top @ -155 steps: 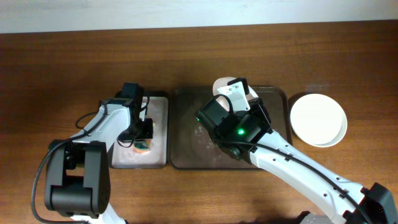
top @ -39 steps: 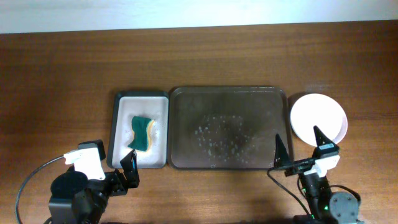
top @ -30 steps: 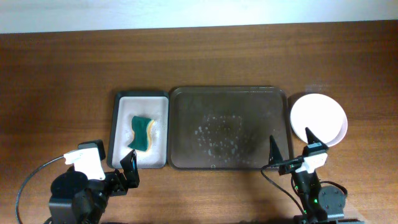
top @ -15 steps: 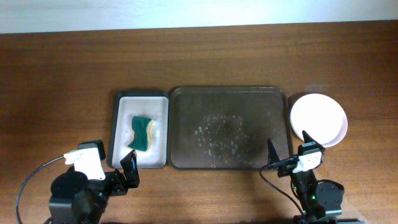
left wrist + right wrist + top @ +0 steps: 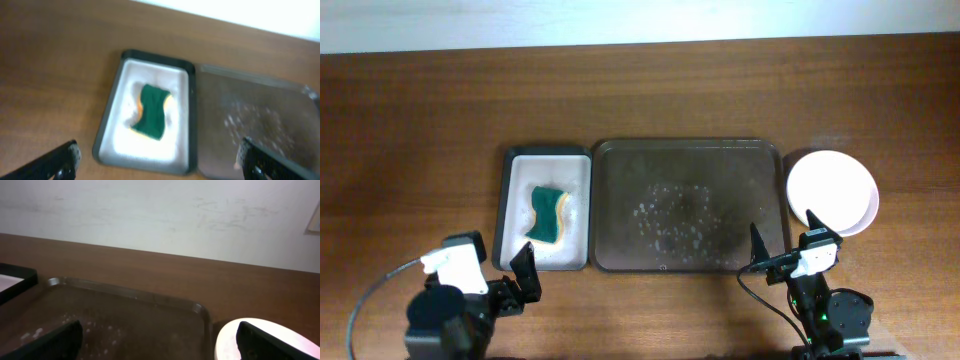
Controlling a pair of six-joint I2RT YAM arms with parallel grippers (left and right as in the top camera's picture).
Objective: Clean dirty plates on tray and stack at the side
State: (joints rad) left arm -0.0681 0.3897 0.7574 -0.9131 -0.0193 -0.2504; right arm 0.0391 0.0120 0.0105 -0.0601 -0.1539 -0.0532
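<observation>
Left gripper (image 5: 159, 148) shifted slightly toward lower left; spread, empty. Right gripper (image 5: 159, 328): spread, empty. Tray (image 5: 688, 144), centre frame: bare, soapy. Plates (image 5: 832, 190): stacked at its right. Task apparently complete.

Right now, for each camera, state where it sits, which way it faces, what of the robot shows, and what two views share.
Overhead: above the table, facing straight down; left gripper and right gripper at bottom edge.
Left wrist: on the left arm, tilted down at the sponge in the narrow tray; both fingers at bottom corners.
Right wrist: on the right arm, facing level toward the wall across the large tray and plates; both fingers at bottom corners.
Shared: both wrist views catch the large tray.
</observation>
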